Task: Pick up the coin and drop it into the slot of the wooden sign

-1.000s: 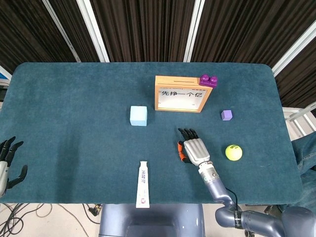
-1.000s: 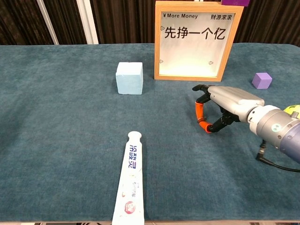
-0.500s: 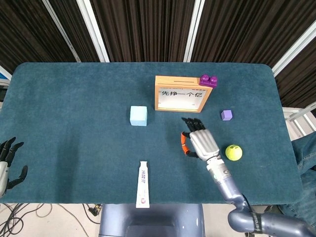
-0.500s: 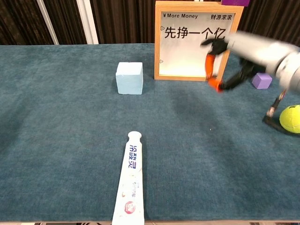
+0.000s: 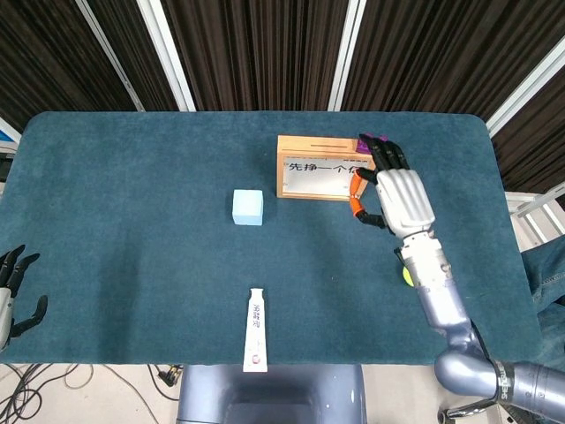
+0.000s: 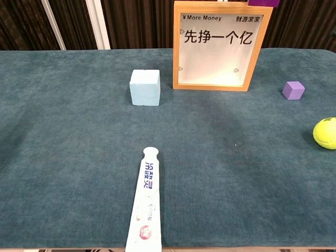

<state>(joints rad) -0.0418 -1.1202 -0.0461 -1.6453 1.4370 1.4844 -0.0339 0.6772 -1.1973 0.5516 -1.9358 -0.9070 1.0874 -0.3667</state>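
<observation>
The wooden sign stands at the back middle of the table, its slot a thin dark line along the top edge. My right hand hangs raised over the sign's right end, back towards the head camera, thumb out to the left of the palm. The coin shows in neither view, and the hand hides whatever is between thumb and fingers. The chest view does not show this hand. My left hand hangs off the table's front left edge, fingers spread and holding nothing.
A purple brick sits on the sign's top right corner. A light blue cube stands left of the sign. A toothpaste tube lies near the front edge. A purple cube and a tennis ball sit right.
My right hand has lifted off the cloth and travelled back and right, from the table's middle up to the sign's right end. It has left the chest view.
</observation>
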